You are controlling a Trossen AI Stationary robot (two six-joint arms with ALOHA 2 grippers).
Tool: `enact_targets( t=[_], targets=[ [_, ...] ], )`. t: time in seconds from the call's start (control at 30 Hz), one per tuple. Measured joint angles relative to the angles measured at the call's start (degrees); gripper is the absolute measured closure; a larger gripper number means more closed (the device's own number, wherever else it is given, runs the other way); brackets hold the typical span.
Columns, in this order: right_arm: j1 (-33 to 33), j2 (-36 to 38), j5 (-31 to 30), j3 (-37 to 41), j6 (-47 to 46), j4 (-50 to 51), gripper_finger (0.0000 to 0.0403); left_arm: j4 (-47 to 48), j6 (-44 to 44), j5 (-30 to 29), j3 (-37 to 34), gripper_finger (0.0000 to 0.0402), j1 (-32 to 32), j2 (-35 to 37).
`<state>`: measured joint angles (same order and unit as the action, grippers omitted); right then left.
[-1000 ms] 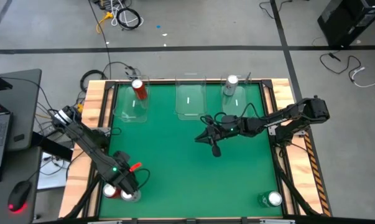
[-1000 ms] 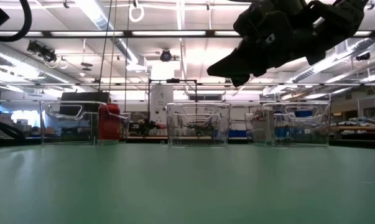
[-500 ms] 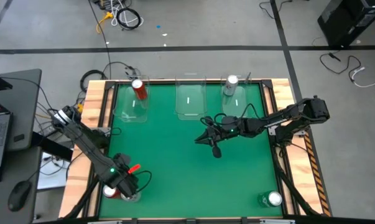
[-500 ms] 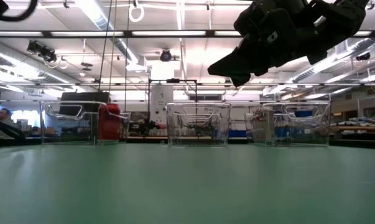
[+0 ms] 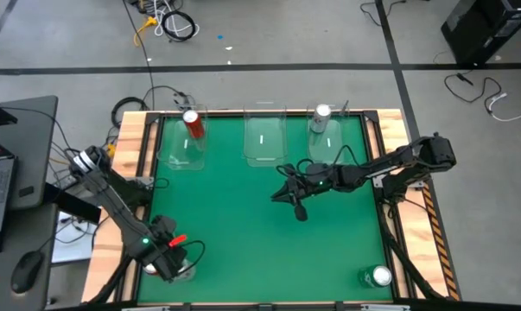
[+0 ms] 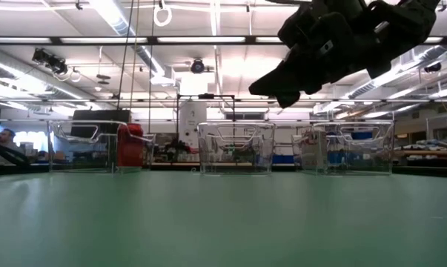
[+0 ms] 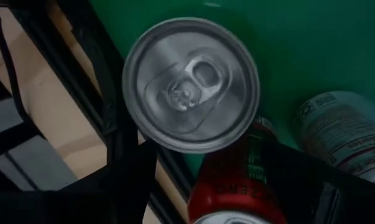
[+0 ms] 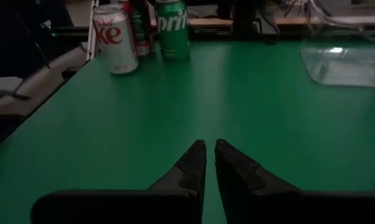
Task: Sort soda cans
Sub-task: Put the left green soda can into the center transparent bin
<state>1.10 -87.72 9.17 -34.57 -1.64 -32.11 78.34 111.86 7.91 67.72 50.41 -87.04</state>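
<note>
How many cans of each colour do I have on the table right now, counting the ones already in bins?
red cans: 2 (one in the left bin, one in the near-left group)
green cans: 2 (one in the near-left group, one at the near-right corner)
silver-white cans: 2 (one in the right bin, one in the near-left group)
total: 6

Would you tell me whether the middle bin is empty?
Empty: the high view shows the middle bin holding no can, only clear plastic.
</note>
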Motion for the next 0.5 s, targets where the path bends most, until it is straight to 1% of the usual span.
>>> enact_targets(
  t=[0.1,0.2,0.37,0.43,0.5],
  targets=[
    [0.02,-0.53,-0.02,0.07,-1.29,1.2,0.0357,1.31,2.45,-2.69,0.0,0.011,1.39,1.55],
    [0.25,-1.18,-0.03,0.04,-1.44,1.31,0.0357,1.99,5.71,-6.73,0.0,0.011,2.94,3.17],
    [0.95,-1.71,-0.04,0.04,-2.31,1.24,0.0357,3.03,10.96,-11.72,-0.02,0.011,4.13,5.9],
    [1.34,-1.71,-0.02,0.04,-2.72,1.24,0.0357,2.51,11.72,-13.24,-0.02,0.011,4.1,6.71],
    [1.78,-1.71,-0.02,0.04,-2.72,1.38,0.0357,2.14,11.84,-13.45,-0.02,0.011,3.79,7.15]
  ],
)
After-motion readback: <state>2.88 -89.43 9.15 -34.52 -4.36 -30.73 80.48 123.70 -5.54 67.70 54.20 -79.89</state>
